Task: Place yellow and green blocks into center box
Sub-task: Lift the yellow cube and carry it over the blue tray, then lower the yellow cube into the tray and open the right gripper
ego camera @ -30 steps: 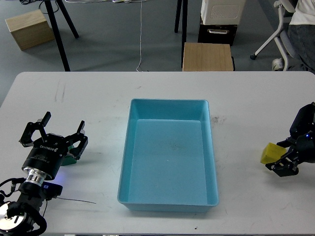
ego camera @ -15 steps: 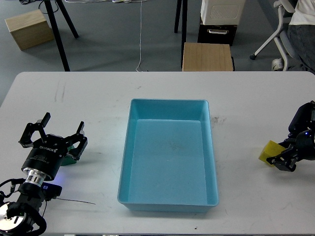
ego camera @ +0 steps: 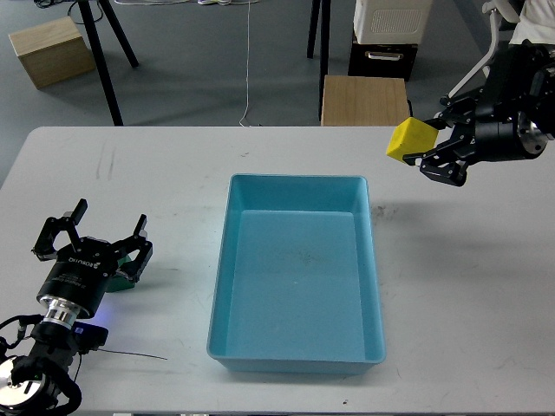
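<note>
A light blue box (ego camera: 297,347) lies open and empty in the middle of the white table. My right gripper (ego camera: 422,147) is shut on a yellow block (ego camera: 410,139) and holds it in the air just past the box's far right corner. My left gripper (ego camera: 97,234) is open near the table's left edge. A green block (ego camera: 128,272) lies on the table right beside its right finger, mostly hidden by the gripper.
Beyond the table's far edge stand a wooden stool (ego camera: 365,100), a cardboard box (ego camera: 51,50), stand legs (ego camera: 106,52) and an office chair (ego camera: 486,61). A thin black cable (ego camera: 130,354) lies on the table near my left arm.
My right gripper has lifted the yellow block off the table at the right and carried it up and left towards the box's far right corner. The left arm has barely moved.
</note>
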`<state>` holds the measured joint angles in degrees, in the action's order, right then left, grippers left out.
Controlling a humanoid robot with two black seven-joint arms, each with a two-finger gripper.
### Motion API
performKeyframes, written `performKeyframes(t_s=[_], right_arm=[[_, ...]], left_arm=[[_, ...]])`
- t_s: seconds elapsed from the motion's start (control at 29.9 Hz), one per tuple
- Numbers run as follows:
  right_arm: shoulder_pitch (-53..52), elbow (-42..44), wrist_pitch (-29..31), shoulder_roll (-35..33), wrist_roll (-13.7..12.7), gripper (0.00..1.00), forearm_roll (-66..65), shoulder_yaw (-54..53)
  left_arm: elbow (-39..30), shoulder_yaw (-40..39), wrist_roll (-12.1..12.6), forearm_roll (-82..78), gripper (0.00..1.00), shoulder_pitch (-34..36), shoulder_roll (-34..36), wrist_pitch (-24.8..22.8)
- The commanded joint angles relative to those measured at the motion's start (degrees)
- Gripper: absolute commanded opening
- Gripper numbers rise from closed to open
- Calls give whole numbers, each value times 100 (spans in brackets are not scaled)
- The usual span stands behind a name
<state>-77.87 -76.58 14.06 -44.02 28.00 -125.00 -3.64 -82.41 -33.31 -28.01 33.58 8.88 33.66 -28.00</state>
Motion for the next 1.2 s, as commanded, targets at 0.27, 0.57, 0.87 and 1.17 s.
performKeyframes(t_s=[0.27, 0.57, 0.87, 1.17], right_arm=[[-967, -50, 0, 1632, 0, 7, 0, 1567], [-915, 511, 17, 2862, 0, 7, 0, 2288], [-677, 1163, 17, 3778, 0, 51, 299, 2508], [-817, 1189, 263, 3699, 0, 98, 811, 2666]], left_arm=[[-4, -96, 1, 8, 100, 0, 0, 0], [-12, -96, 1, 8, 100, 0, 0, 0], [-12, -96, 1, -1, 100, 0, -79, 0], [-12, -96, 1, -1, 100, 26, -61, 0]])
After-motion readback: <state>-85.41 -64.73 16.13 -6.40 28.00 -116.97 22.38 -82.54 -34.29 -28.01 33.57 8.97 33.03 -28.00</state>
